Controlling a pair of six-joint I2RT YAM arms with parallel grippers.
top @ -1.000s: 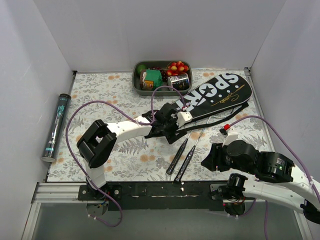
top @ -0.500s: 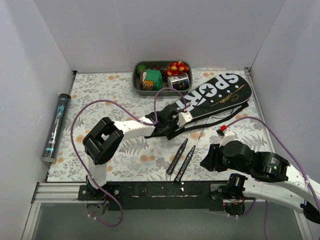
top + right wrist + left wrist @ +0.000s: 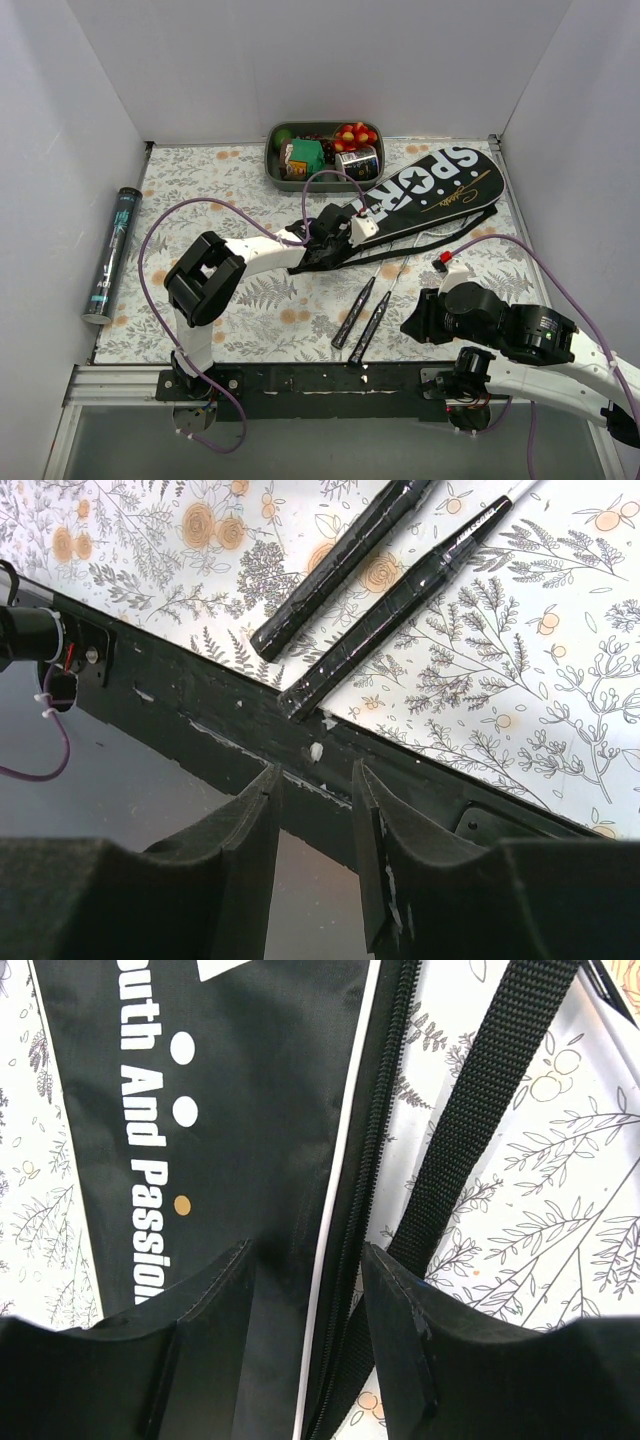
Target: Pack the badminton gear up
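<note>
The long black cover (image 3: 430, 195) lettered "SPORT" lies slantwise at the back right. My left gripper (image 3: 358, 222) is at its narrow end. In the left wrist view the cover (image 3: 250, 1080) shows white lettering, and the gripper (image 3: 305, 1260) is open, its jaws standing either side of the zippered edge (image 3: 385, 1110). A black strap (image 3: 480, 1110) runs beside it. Two black racket handles (image 3: 355, 312) (image 3: 372, 325) lie near the front, their thin shafts running up to the cover; the heads do not show. My right gripper (image 3: 412, 325) hangs open and empty (image 3: 315, 780) over the front rail, just short of the handle ends (image 3: 345, 560) (image 3: 400, 595).
A grey oval tray (image 3: 272, 165) of colourful toy food stands at the back centre. A dark tube (image 3: 110, 255) lies along the left wall. The black rail (image 3: 300, 378) edges the flowered mat at the front. White walls close in three sides.
My left gripper's jaws have narrowed from wide open around the cover's edge and shifted slightly up and left. The right jaws have narrowed a little.
</note>
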